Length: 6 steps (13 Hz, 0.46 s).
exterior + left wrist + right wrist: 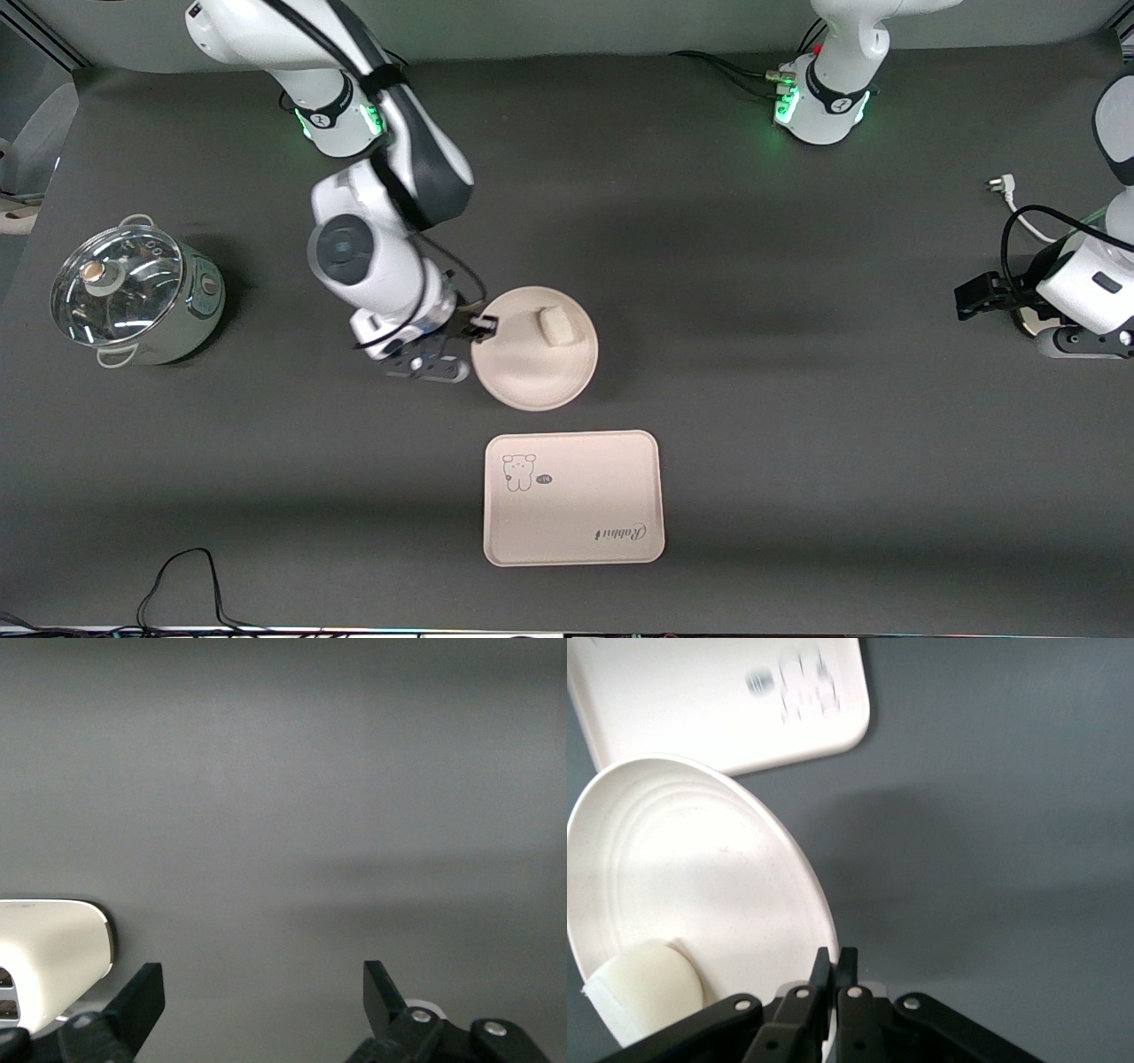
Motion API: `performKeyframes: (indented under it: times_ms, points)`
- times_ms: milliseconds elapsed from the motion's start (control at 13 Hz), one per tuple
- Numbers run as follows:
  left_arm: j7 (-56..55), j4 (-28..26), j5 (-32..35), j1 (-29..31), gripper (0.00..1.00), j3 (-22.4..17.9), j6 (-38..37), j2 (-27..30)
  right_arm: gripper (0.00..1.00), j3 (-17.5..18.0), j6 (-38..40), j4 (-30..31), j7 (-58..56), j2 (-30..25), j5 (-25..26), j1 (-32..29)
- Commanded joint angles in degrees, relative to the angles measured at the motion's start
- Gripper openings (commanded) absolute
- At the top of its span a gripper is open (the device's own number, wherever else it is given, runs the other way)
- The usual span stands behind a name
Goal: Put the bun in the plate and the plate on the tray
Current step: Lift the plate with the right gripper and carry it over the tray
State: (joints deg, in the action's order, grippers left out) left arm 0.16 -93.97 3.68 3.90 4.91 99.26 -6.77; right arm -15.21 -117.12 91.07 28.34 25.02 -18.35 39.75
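Observation:
The round cream plate (pixel 532 372) sits tilted just farther from the front camera than the tray (pixel 576 514). My right gripper (pixel 483 330) is shut on its rim at the edge toward the right arm's end of the table. The small white bun (pixel 556 325) lies in the plate. In the right wrist view the fingers (pixel 835 961) pinch the plate (pixel 700 877) rim, with the bun (pixel 642 988) beside them and the tray (pixel 700 700) past the plate. My left gripper (pixel 979 297) waits open at the left arm's end of the table, and nothing is between its fingers (pixel 263 979).
A steel pot with a glass lid (pixel 133 297) stands at the right arm's end of the table. A white appliance (pixel 44 966) sits close to the left gripper. A plug and cable (pixel 1001 186) lie near it. Another cable (pixel 186 576) loops at the front edge.

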Motion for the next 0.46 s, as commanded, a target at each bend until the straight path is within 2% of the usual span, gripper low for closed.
performKeyframes:
  times_ms: [0, 231, 385]
  points:
    - [0.1, -0.4, 0.4, -0.3, 1.00, -0.3, -0.1, 1.1, 0.00, 0.8, 2.6, -14.2, -1.9, 7.7, -6.4, -3.8]
    - [0.2, -0.4, 0.5, -0.2, 1.00, -0.3, -0.6, 1.8, 0.00, 0.8, 1.8, -26.7, 0.6, 18.4, -12.6, -5.0]
    - [0.3, -0.4, 0.7, -0.2, 1.00, -0.4, -1.0, 1.9, 0.00, 1.0, -3.6, -28.7, 2.9, 23.1, -13.6, -5.0]
